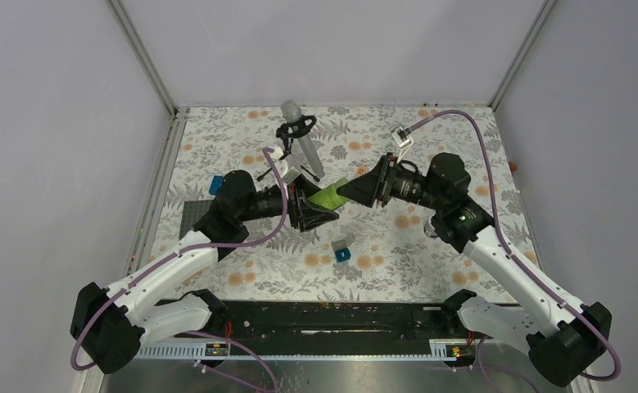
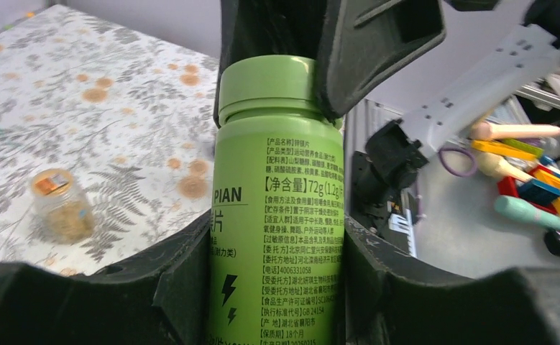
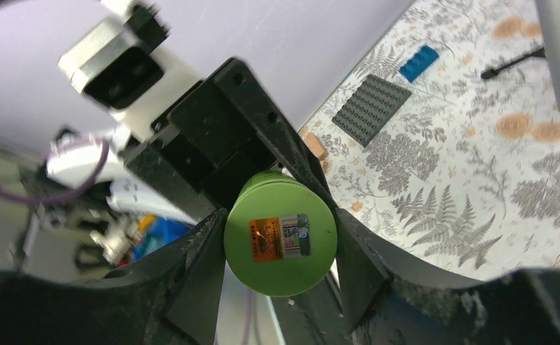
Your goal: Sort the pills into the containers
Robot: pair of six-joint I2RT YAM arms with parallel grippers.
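Note:
A green pill bottle (image 1: 328,196) is held in the air between both arms over the middle of the table. My left gripper (image 1: 314,214) is shut on the bottle's body (image 2: 277,215), whose printed label faces the left wrist camera. My right gripper (image 1: 355,191) is shut on the bottle's green lid (image 3: 280,241), seen end-on with an orange sticker, one finger on each side. In the left wrist view the right gripper's fingers (image 2: 377,43) wrap the lid (image 2: 266,83). A small clear jar (image 2: 61,205) with tan pills stands on the table.
A grey baseplate (image 1: 196,214) and a blue brick (image 1: 215,185) lie at the left. A grey cylinder on a black stand (image 1: 303,139) stands behind the bottle. A small blue-and-clear object (image 1: 344,250) lies in front of the grippers.

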